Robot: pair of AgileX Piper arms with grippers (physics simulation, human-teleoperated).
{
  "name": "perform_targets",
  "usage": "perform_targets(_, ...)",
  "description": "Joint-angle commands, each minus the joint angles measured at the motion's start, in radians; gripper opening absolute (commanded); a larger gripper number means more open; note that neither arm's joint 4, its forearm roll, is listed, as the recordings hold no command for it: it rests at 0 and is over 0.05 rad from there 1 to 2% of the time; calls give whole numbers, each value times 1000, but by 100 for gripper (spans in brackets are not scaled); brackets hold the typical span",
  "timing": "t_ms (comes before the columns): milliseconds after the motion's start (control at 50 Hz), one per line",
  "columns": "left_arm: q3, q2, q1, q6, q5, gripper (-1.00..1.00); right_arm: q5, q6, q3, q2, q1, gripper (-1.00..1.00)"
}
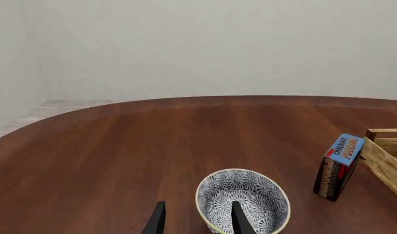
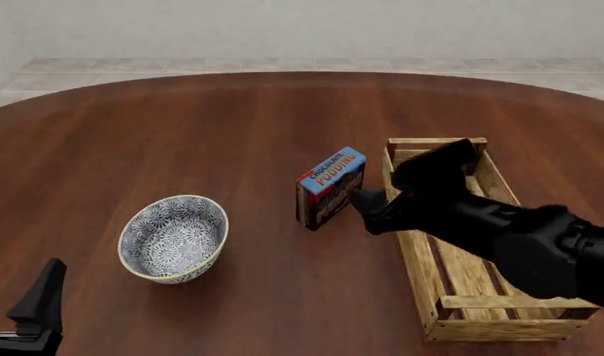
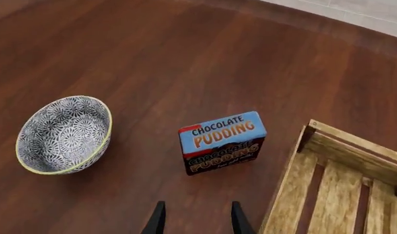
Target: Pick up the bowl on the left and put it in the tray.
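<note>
The bowl (image 2: 174, 237), white with a dense dark floral pattern and a pale yellowish rim, stands upright on the table's left side. It also shows in the left wrist view as bowl (image 1: 244, 197) and in the right wrist view as bowl (image 3: 64, 134). My left gripper (image 2: 20, 285) is open near the front left edge, short of the bowl and apart from it; its fingers (image 1: 156, 222) hold nothing. The tray (image 2: 470, 267), a light-wood slatted crate, lies on the right. My right gripper (image 2: 372, 204) hovers open over the tray's left rim, with nothing between its fingers (image 3: 158, 219).
A blue chocolate pudding box (image 2: 332, 187) stands upright between the bowl and the tray, close to the tray's far left corner. My right arm covers part of the tray. The round wooden table (image 2: 183, 126) stretches behind the objects.
</note>
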Motion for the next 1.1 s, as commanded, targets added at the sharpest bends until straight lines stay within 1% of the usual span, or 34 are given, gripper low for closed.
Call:
perform_targets(20,0,0,0,0,0,100,54,54,-99,122,126,100)
perform_targets(60,0,0,0,0,0,100,62,63,-113,139,138,100)
perform_targets(80,0,0,0,0,0,100,72,68,-124,153,162,100)
perform_targets(120,0,0,0,0,0,100,74,74,-127,157,169,100)
perform_targets(140,0,0,0,0,0,100,84,109,-142,178,204,100)
perform_targets(200,0,0,0,0,0,100,94,95,-162,194,201,100)
perform_targets(260,0,0,0,0,0,100,101,107,-177,211,214,100)
perform_targets(280,0,0,0,0,0,100,104,94,-185,219,206,100)
perform_targets(320,0,0,0,0,0,100,108,99,-198,235,211,100)
perform_targets(360,0,0,0,0,0,100,107,91,-212,258,203,100)
perform_targets(380,0,0,0,0,0,100,106,108,-219,273,218,100)
perform_targets(400,0,0,0,0,0,100,105,97,-225,282,207,100)
perform_targets(480,0,0,0,0,0,100,105,105,-242,302,214,100)
perform_targets(500,0,0,0,0,0,100,105,120,-251,310,224,100)
perform_targets(540,0,0,0,0,0,100,105,117,-262,320,219,100)
perform_targets(580,0,0,0,0,0,100,101,134,-274,339,233,100)
perform_targets(640,0,0,0,0,0,100,99,135,-294,364,232,100)
perform_targets(660,0,0,0,0,0,100,95,155,-301,376,247,100)
perform_targets(800,0,0,0,0,0,100,89,173,-345,432,258,100)
perform_targets(840,0,0,0,0,0,100,88,187,-367,458,276,100)
perform_targets(940,0,0,0,0,0,100,96,188,-410,500,271,100)
perform_targets(960,0,0,0,0,0,100,101,197,-423,512,281,100)
perform_targets(980,0,0,0,0,0,100,107,189,-438,521,274,100)
perform_targets(1020,0,0,0,0,0,100,112,199,-456,537,279,100)
perform_targets(1060,0,0,0,0,0,100,119,195,-477,553,271,100)
perform_targets(1080,0,0,0,0,0,100,120,212,-489,568,285,100)
perform_targets(1100,0,0,0,0,0,100,123,206,-496,573,280,100)
